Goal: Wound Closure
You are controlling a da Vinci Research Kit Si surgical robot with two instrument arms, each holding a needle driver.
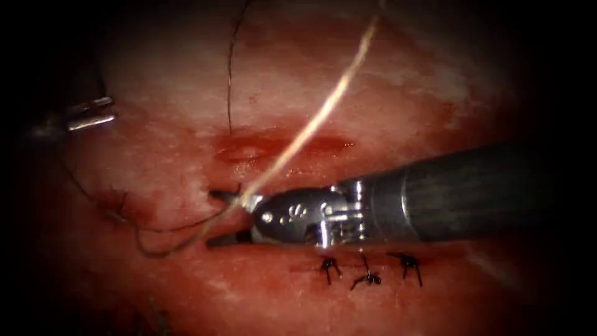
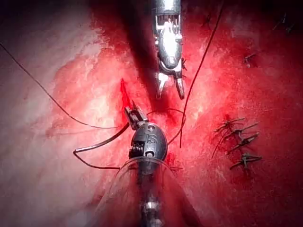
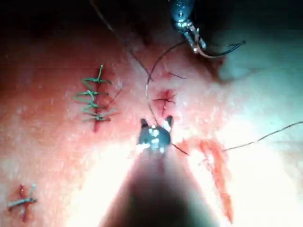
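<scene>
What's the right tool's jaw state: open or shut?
Open. Right tool has its jaws spread wide, holding nothing; left tool holds the needle.

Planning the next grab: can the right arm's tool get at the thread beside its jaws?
Probably yes. The right tool has its jaws open and holds nothing; the thread runs right by them with nothing between. The left tool holds the needle near one end, off to the left.

- row of finished stitches (image 1: 367, 269), dark knots with short tails standing up
- lone stitch (image 3: 21, 202), well apart from that row
- red fluid (image 1: 323, 144), darker streak, thin smear around the knots
</scene>
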